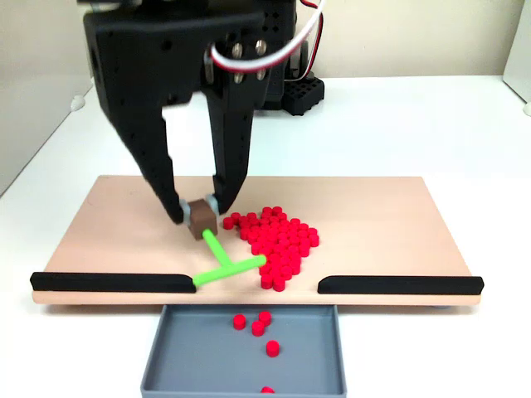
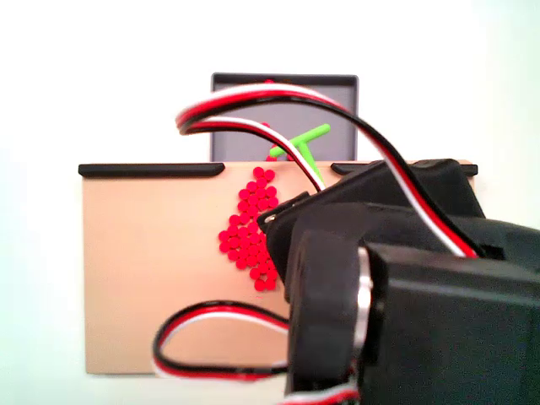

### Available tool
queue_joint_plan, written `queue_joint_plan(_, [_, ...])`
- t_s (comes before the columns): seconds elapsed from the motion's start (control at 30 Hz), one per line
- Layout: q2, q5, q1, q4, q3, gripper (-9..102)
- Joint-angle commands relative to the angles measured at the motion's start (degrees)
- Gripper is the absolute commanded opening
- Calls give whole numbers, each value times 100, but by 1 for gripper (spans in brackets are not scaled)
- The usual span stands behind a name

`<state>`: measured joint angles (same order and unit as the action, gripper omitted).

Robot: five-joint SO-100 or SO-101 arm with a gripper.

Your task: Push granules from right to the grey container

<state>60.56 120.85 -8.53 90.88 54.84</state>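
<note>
**A:** What's laid out, biggest first?

**B:** A white desk (image 1: 431,124) carries a beige board (image 1: 373,224). The black arm (image 1: 166,58) fills the top left of one fixed view, and in the other it blocks the lower right, with red, white and black wires (image 2: 253,105) looping across the board. Two black strips (image 1: 112,282) line the board's front edge, with a gap between them.

**A:** And the grey container?

**B:** The grey container (image 1: 191,356) sits on the desk just in front of that gap, long side along the board's edge. A few pellets lie inside it.

**A:** The granules?

**B:** The granules (image 1: 278,240) lie heaped mid-board, just right of the green stick (image 1: 222,261). Its stem runs from the hand toward the gap, crossbar at the gap end.

**A:** The hand?

**B:** The hand (image 1: 199,211) is nipped on a small brown block (image 1: 202,217) at the stick's top. No readable writing.
</note>
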Motion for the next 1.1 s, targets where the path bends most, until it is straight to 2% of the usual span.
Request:
queue_joint_plan(0.0, [650,-114,62,176,-35,0])
queue_joint_plan(0.2, [1758,-747,9,369,914,0])
queue_joint_plan(0.47, [3542,-2268,123,369,2918,0])
queue_joint_plan(0.63, [4087,-3067,237,308,3463,0])
queue_joint_plan(1.07, [4122,-3393,659,299,3771,0])
